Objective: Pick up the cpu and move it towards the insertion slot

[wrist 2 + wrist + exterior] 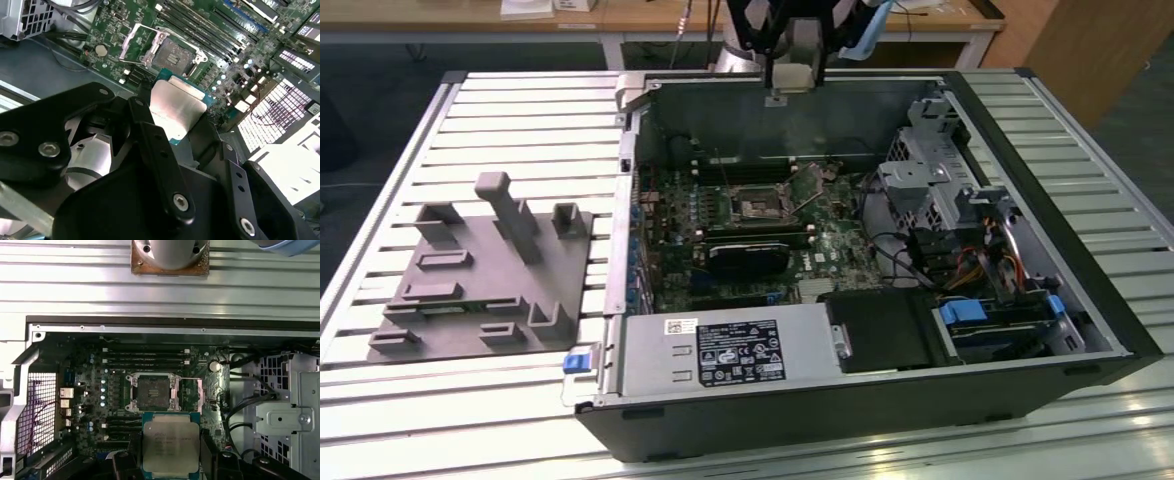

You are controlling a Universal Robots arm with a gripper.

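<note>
Cpu (171, 446) clamped flat in gripper (170, 460), above motherboard, just beside insertion slot (153, 392).

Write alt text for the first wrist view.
The gripper holds the cpu above an open computer case, just short of the empty insertion slot on the green motherboard. Cables and a metal drive cage sit beside the board.

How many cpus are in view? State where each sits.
1. The cpu is held in the jaws, over the board, beside the empty slot. Others could be hidden inside the case.
</note>
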